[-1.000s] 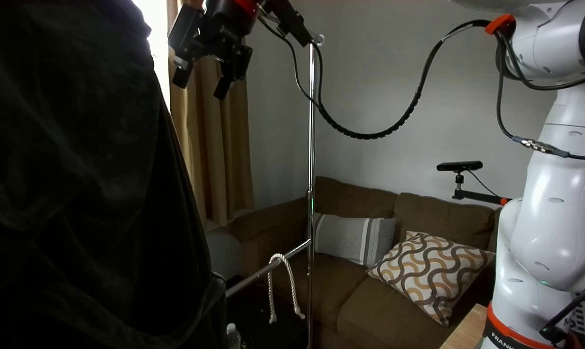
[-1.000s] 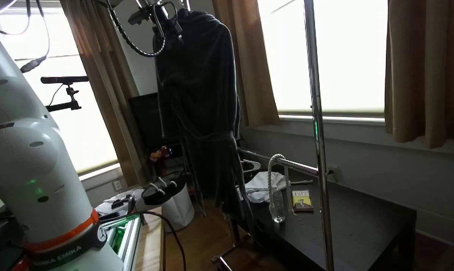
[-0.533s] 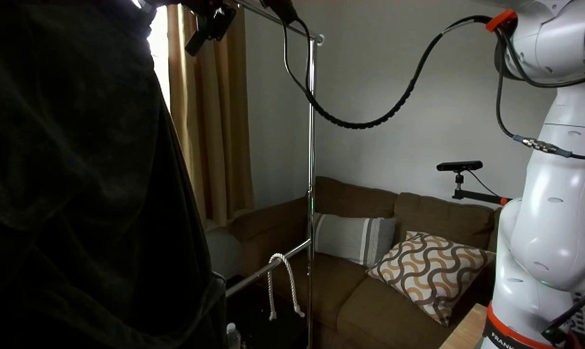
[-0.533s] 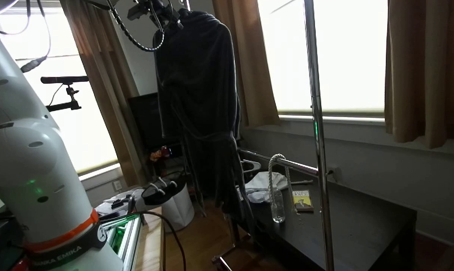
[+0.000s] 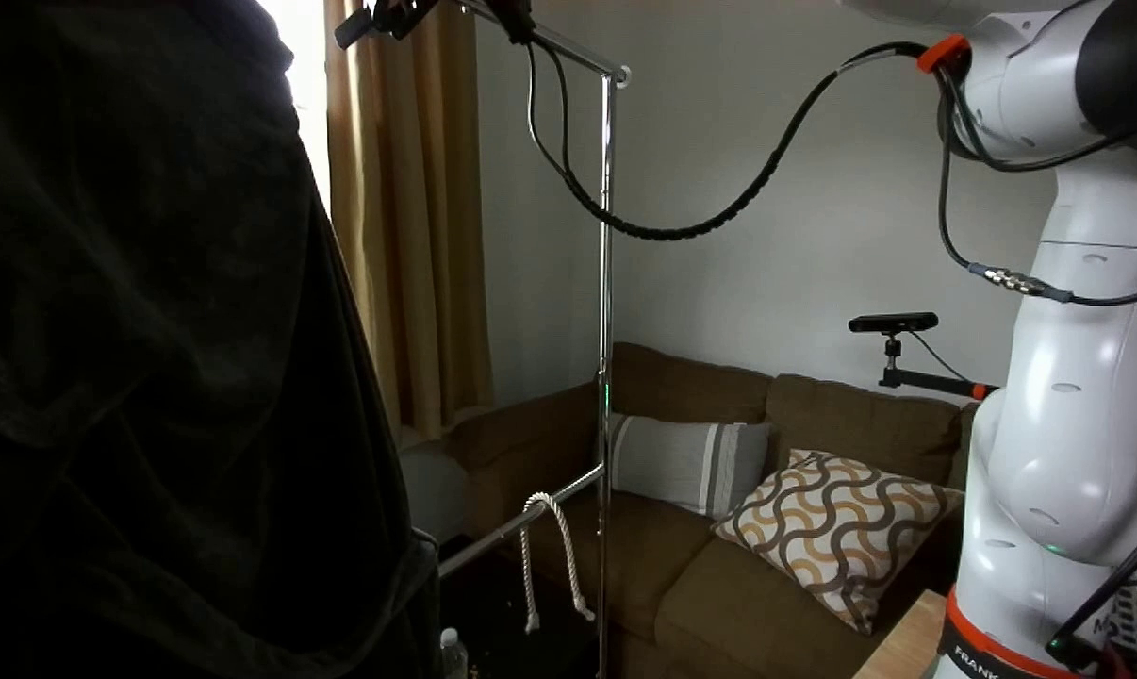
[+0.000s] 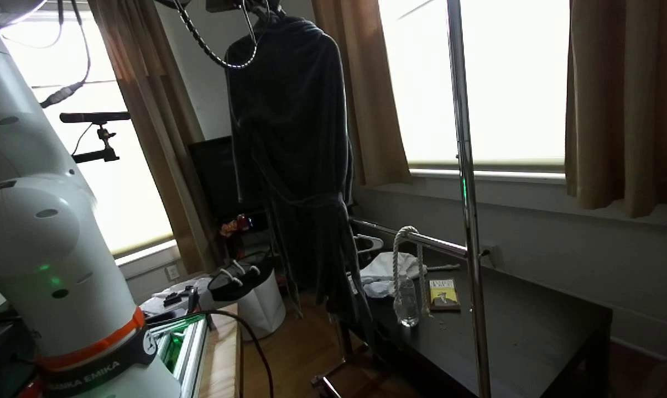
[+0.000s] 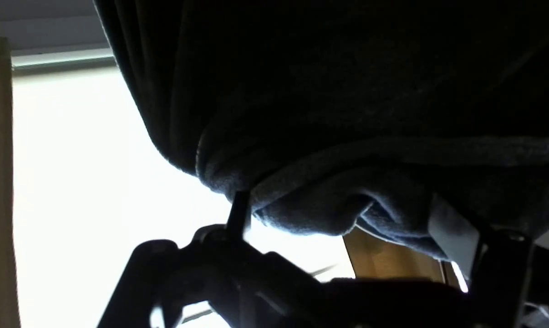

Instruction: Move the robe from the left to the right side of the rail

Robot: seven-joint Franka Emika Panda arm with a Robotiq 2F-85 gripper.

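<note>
In an exterior view, left to right: white arm (image 6: 40, 232); grey robe (image 6: 295, 127), hung left on the rail (image 6: 466, 166), gripper (image 7: 339, 198) placed near its top, fingers held spread in wrist view; black table (image 6: 538, 326), laid with bottle (image 6: 407, 309) and book (image 6: 444, 294); window (image 6: 510, 83), framed by curtains (image 6: 615, 110).

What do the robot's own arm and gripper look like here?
The arm is glossy white and rounded. Low on it are an orange-red ring and a dark band lettered in white, EMIKA legible. A ribbed black cable hangs from an orange clip. The gripper is black, with a pale grey face on one finger in the wrist view.
</note>
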